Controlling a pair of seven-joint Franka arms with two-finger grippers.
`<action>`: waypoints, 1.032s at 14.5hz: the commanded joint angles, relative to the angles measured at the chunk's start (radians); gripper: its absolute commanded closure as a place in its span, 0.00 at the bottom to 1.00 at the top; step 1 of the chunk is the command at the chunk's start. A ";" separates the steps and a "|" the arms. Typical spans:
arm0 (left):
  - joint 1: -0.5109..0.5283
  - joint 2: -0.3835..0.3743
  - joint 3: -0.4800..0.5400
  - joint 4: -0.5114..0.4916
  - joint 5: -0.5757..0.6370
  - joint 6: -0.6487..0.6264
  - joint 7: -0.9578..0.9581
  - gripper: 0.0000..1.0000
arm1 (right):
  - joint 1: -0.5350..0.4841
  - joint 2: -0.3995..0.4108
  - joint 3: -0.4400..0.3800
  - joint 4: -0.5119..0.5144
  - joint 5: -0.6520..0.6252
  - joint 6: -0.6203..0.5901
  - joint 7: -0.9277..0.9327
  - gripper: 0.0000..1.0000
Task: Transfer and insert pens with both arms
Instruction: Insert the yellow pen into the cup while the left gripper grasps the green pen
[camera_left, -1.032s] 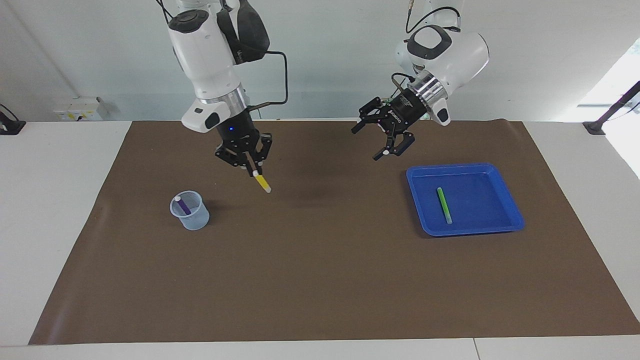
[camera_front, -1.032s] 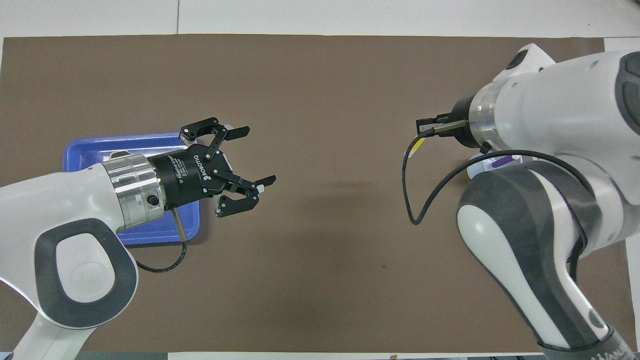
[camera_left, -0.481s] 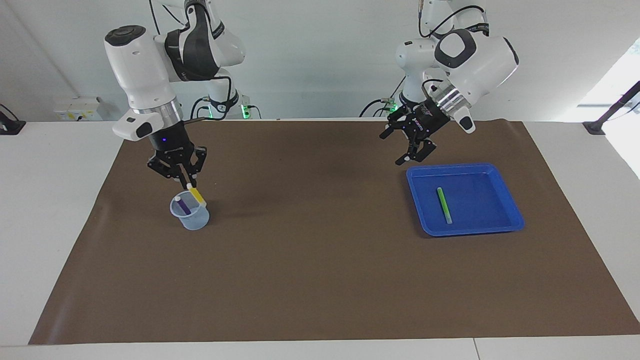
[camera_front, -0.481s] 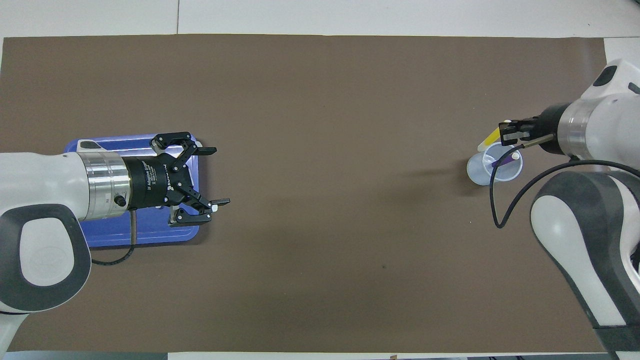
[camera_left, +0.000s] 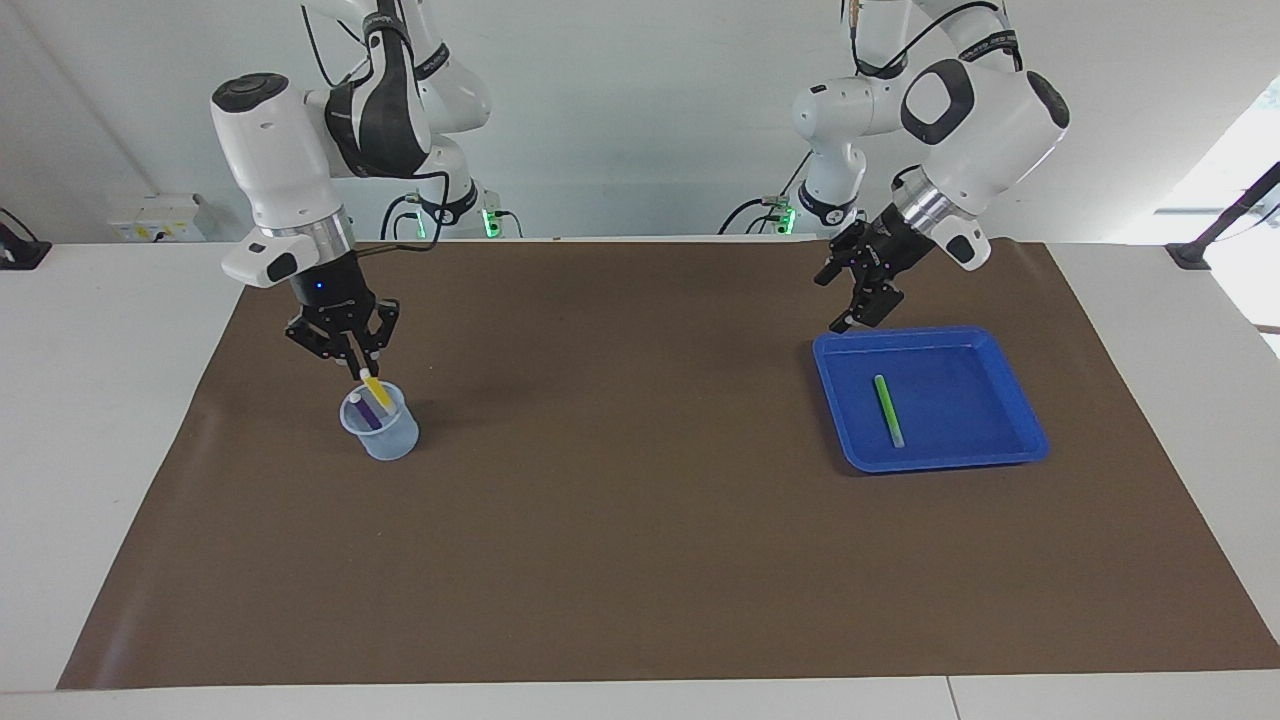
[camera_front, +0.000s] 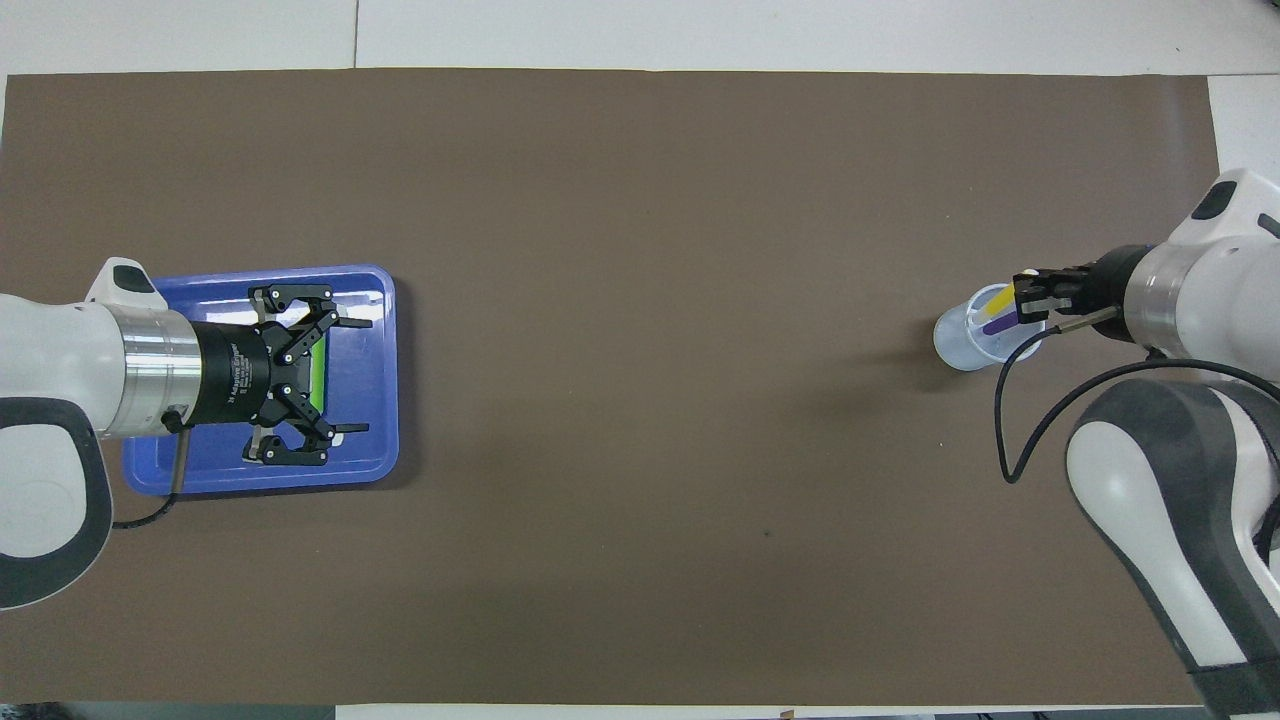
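You get bright, even room light; both views sharp. Daylight glare burns out the facing view's window edge. Soft shadows sit on the brown mat beside the cup.

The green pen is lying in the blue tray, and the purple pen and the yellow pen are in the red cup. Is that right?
Almost. The cup is pale blue, cloudy plastic, not red, as the facing view shows. The rest holds: the green pen lies in the blue tray, the purple pen stands in the cup, and the yellow pen dips into it, held by the right gripper.
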 joint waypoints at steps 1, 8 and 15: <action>0.058 -0.014 -0.003 -0.010 0.063 -0.033 0.172 0.00 | -0.004 -0.026 -0.003 -0.033 -0.043 0.020 -0.017 1.00; 0.110 0.144 -0.003 -0.013 0.258 0.033 0.641 0.00 | -0.004 -0.026 -0.008 -0.127 -0.042 0.130 0.024 1.00; 0.107 0.282 -0.003 -0.018 0.443 0.207 1.095 0.00 | -0.004 0.016 -0.007 -0.174 -0.026 0.211 0.094 1.00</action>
